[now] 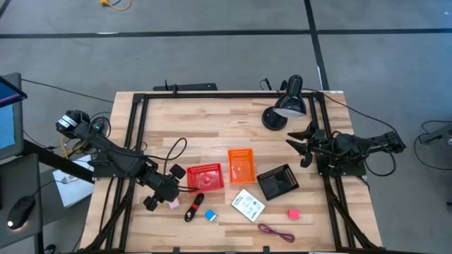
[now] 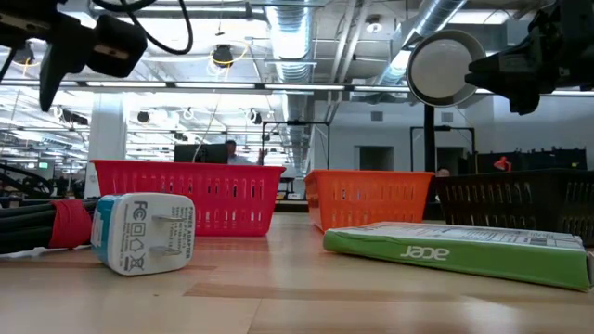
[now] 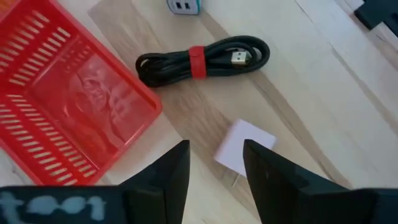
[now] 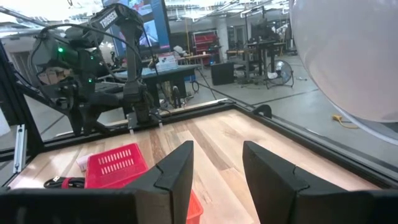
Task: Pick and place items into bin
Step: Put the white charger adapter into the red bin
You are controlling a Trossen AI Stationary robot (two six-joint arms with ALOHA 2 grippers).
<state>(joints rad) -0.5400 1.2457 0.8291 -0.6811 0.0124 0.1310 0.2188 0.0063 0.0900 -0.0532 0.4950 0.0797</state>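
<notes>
Left gripper (image 1: 169, 196) hovers just left of the red basket (image 1: 205, 176). Its fingers (image 3: 177, 168) are moderately parted and hold nothing. The pale pink cube (image 3: 244, 148), a pale squarish block with a metal prong at one edge, lies on the table (image 1: 162, 120) just beyond the fingertips, off the basket's front-left corner. Nothing stands between the fingers and the cube. The black-and-red stick-like piece (image 1: 194, 207), a coiled black cable bound by a red band, lies in front of the basket with its long axis slanting toward it. The blue cube (image 1: 210, 215) is just beside the cable's far end. Right of the basket come the white printed card (image 1: 248, 204), orange basket (image 1: 240, 166), black basket (image 1: 277, 182), thin maroon cord (image 1: 275, 231) and bright pink cube (image 1: 293, 213). Well right of the basket, the right gripper (image 1: 298, 147) waits by the desk lamp (image 1: 286, 106), its fingers apart and empty.
</notes>
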